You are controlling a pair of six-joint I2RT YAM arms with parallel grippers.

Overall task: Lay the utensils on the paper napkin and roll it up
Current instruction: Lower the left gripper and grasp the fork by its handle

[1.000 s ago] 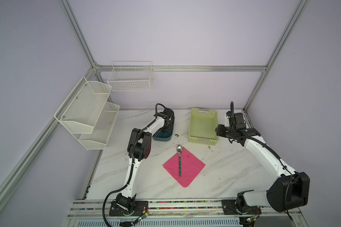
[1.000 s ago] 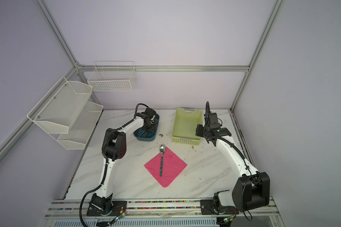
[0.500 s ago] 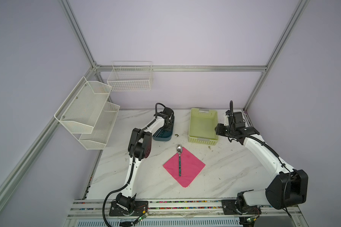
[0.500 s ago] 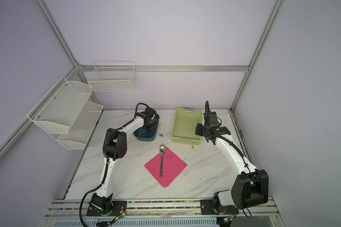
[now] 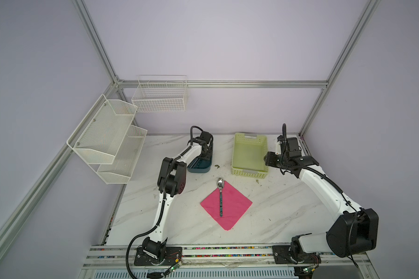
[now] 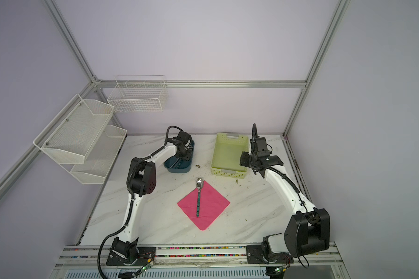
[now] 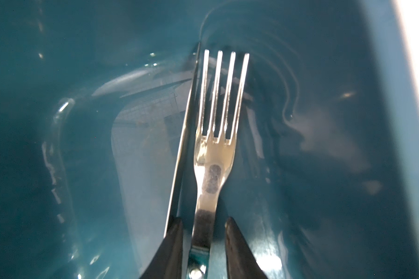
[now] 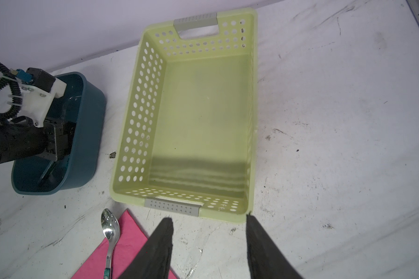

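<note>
White marbled bench [image 5: 276,217] inside a lilac-walled frame carries everything. The pink paper napkin [image 5: 235,205] lies flat in the middle of it, one corner toward the back. The spoon [image 5: 220,200] already rests on it, its handle along the corner-to-corner line and its bowl past the far corner, over the bench. The fork [image 7: 218,145] and the knife [image 7: 184,145] lie in the teal tub [image 5: 198,168] at the back, closely side by side and parallel. The left hand [image 7: 203,221] is down inside this tub. Its fingers [image 7: 177,232] stand apart on both sides of the fork's neck, with a small gap each side, so nothing is clamped yet. The fork's long axis runs straight away from the hand, tines at the far end. The handle passes back between the fingers, so closing across the neck should take it. One finger sits very near the knife, which I think could be caught as well. The right hand [image 8: 208,219] hangs near the pale green basket [image 8: 136,120], fingers apart and holding nothing. The left arm is clearly the nearer one for this pick.
</note>
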